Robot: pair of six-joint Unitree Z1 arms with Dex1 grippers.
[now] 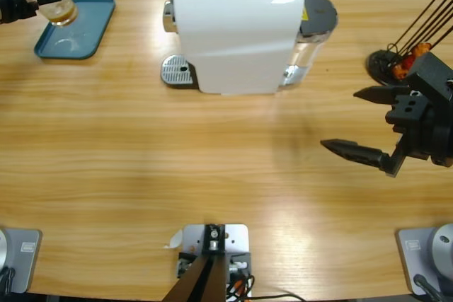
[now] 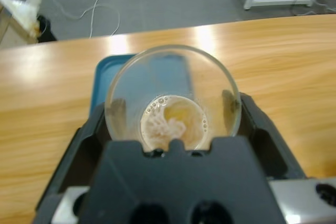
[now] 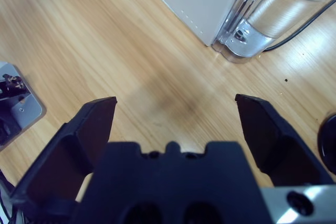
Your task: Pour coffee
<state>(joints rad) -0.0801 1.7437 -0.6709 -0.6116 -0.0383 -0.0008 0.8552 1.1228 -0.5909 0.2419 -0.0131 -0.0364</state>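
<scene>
Counted on table (image 1: pixel 141 175):
- One white coffee machine (image 1: pixel 237 30), far centre.
- One clear glass tumbler (image 2: pixel 172 100) with coffee (image 2: pixel 173 125), far left.
- One teal tray (image 1: pixel 81 30), far left.
- One black capsule stand (image 1: pixel 389 61) with orange capsules, far right; capsule number cannot be told.
- Two grippers seen: left gripper (image 2: pixel 172 145), right gripper (image 3: pixel 176 129).

The right gripper (image 1: pixel 364 124) is matte black throughout: two long jaws tapering to pointed tips, set on a blocky, angular body with small round holes in its faces. From the wrist, that body (image 3: pixel 168 182) has a notched front edge and two dark round recesses below it (a silver plate with a screw sits just behind, at its right). The left gripper (image 2: pixel 173 129) has the same black moulded body, silver metal behind it.
</scene>
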